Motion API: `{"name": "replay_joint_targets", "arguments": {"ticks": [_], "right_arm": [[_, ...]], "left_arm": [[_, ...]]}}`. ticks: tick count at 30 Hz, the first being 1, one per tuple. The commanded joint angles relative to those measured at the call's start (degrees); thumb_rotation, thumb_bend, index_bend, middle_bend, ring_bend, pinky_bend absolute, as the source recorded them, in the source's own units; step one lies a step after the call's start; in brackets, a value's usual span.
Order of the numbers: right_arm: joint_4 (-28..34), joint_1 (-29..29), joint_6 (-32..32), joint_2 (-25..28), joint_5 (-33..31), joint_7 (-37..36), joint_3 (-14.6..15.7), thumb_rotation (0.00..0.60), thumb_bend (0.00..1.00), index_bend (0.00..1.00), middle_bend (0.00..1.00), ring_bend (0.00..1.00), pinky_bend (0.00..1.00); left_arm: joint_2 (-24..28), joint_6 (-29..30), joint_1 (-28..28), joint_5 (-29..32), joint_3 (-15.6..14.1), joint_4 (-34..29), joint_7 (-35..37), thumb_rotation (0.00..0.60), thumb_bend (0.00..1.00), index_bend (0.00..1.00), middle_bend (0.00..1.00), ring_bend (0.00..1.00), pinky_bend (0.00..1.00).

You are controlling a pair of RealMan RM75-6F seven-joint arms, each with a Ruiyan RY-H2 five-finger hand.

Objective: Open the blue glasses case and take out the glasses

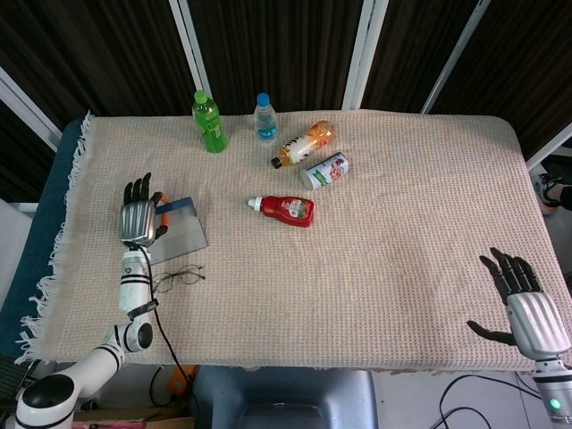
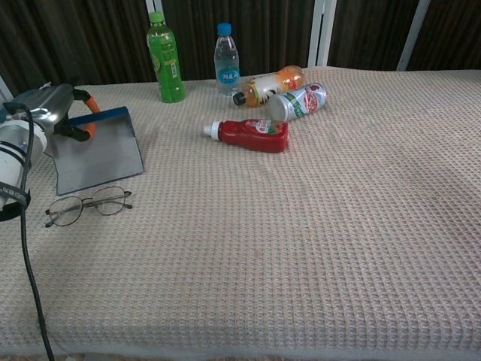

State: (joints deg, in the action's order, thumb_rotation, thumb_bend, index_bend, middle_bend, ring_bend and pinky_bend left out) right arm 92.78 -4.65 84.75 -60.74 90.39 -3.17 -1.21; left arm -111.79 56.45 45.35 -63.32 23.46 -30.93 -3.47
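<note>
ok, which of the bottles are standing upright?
The green bottle and the clear blue-capped bottle at the back edge. The ketchup and orange bottle lie on their sides.

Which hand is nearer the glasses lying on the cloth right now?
Left. The left hand holds the blue glasses case just behind the glasses, which lie clear of it. The right hand is open at the table's opposite near corner.

A beige woven cloth (image 1: 375,259) with a fringed left edge covers the table (image 1: 54,223), whose blue side shows there. Behind hang dark ribbed panels (image 1: 268,45) split by slanted white bars (image 1: 366,45).
</note>
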Motion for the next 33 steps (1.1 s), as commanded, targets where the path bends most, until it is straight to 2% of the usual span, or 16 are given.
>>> {"name": "replay_joint_targets", "arguments": {"ticks": [1,6,8,10,13,16,19,22,23,24,26,29,33], "right_arm": [[0.03,-0.08,-0.20,-0.10,-0.10,0.35,-0.01,0.600,0.15,0.00,0.00,0.00,0.00],[0.17,-0.10,-0.33,-0.36,0.06,1.14,0.15,0.600,0.15,0.00,0.00,0.00,0.00],[0.18,-0.10,-0.36,-0.49,0.19,1.50,0.23,0.600,0.15,0.00,0.00,0.00,0.00],[0.16,-0.14,-0.49,-0.63,0.22,1.85,0.29,0.600,0.15,0.00,0.00,0.00,0.00],[0.17,-0.22,-0.75,-0.79,0.33,2.34,0.43,0.600,0.15,0.00,0.00,0.00,0.00],[0.19,-0.20,-0.76,-1.03,0.41,2.97,0.51,0.600,0.15,0.00,0.00,0.00,0.00],[0.20,-0.20,-0.79,-1.14,0.37,3.21,0.51,0.600,0.15,0.00,0.00,0.00,0.00],[0.26,-0.37,-1.45,-1.56,0.27,4.21,0.71,0.600,0.15,0.00,0.00,0.00,0.00],[0.31,-0.80,-2.54,-2.04,0.60,5.31,1.13,0.600,0.15,0.00,0.00,0.00,0.00],[0.39,-0.94,-2.82,-2.31,0.58,5.88,1.16,0.600,0.15,0.00,0.00,0.00,0.00],[0.53,-1.15,-3.34,-2.83,0.50,7.04,1.25,0.600,0.15,0.00,0.00,0.00,0.00],[0.70,-1.27,-3.66,-3.40,0.47,8.36,1.35,0.600,0.15,0.00,0.00,0.00,0.00],[0.70,-1.24,-3.37,-3.91,0.81,9.21,1.43,0.600,0.15,0.00,0.00,0.00,0.00]], "left_arm": [[-1.12,-3.05,0.48,0.78,-0.36,2.20,0.29,0.600,0.46,0.33,0.00,0.00,0.00],[-0.51,-5.65,-0.76,1.57,-1.33,1.25,-1.60,0.600,0.46,0.12,0.00,0.00,0.00],[1.34,-5.52,-2.05,1.58,-1.95,-2.26,-2.93,0.600,0.45,0.04,0.00,0.00,0.00],[4.04,-4.74,-3.76,1.36,-2.79,-7.05,-4.46,0.600,0.44,0.00,0.00,0.00,0.00],[11.23,-1.59,-7.98,0.31,-4.63,-20.00,-6.81,0.600,0.43,0.00,0.00,0.00,0.00],[21.87,3.36,-14.07,-3.27,-8.17,-38.17,-6.75,0.600,0.43,0.00,0.00,0.00,0.00],[25.00,4.10,-15.58,-4.05,-9.28,-42.91,-6.86,0.600,0.43,0.00,0.00,0.00,0.00],[35.27,5.94,-20.59,-6.91,-14.47,-55.71,-8.31,0.600,0.43,0.00,0.00,0.00,0.00],[41.39,10.18,-25.86,-10.88,-19.28,-62.19,-6.86,0.600,0.43,0.00,0.00,0.00,0.00],[43.69,12.95,-28.16,-14.24,-21.43,-64.30,-4.71,0.600,0.43,0.00,0.00,0.00,0.00],[44.98,18.71,-32.03,-21.50,-25.21,-63.69,1.13,0.600,0.43,0.00,0.00,0.00,0.00],[43.84,24.70,-35.58,-28.76,-29.07,-58.29,5.36,0.600,0.43,0.00,0.00,0.00,0.00],[41.49,30.75,-38.53,-31.71,-29.55,-52.69,5.54,0.600,0.43,0.00,0.00,0.00,0.00]]}}
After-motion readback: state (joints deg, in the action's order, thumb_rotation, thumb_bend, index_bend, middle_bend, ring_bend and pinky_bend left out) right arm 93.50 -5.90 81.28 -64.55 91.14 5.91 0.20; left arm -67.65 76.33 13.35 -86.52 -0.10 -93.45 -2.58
